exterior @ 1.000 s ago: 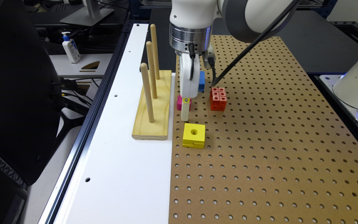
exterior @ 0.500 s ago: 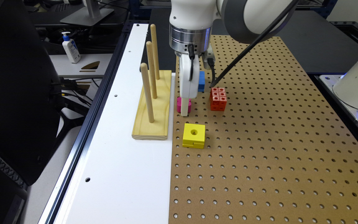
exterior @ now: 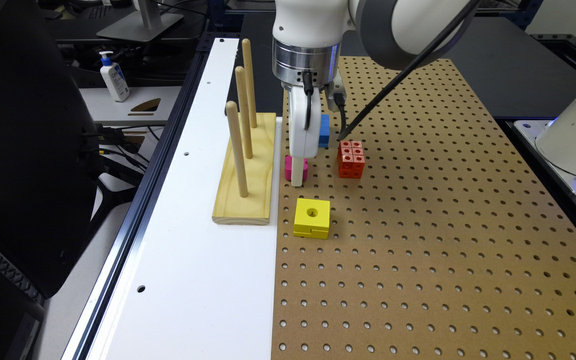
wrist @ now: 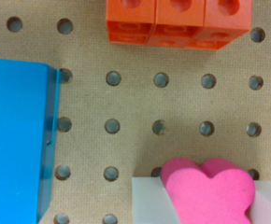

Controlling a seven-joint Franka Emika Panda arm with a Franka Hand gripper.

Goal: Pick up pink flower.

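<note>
The pink flower (exterior: 288, 168) (wrist: 210, 191) rests on the brown pegboard (exterior: 418, 225), just beside the wooden peg stand. My gripper (exterior: 297, 176) (wrist: 205, 205) is down at board level around it. In the wrist view a pale finger pad (wrist: 147, 200) sits against each side of the flower, so the gripper is shut on it. In the exterior view one white finger covers the flower's middle, with pink showing on both sides.
An orange studded cube (exterior: 351, 159) (wrist: 177, 21) stands close on the exterior view's right. A blue block (exterior: 324, 131) (wrist: 14, 140) lies just behind the gripper. A yellow cube with a hole (exterior: 312, 218) sits nearer the camera. The wooden stand (exterior: 245, 170) holds three upright pegs.
The near finger has drawn in against the pink flower, so more pink now shows around it. The blocks have not moved.
</note>
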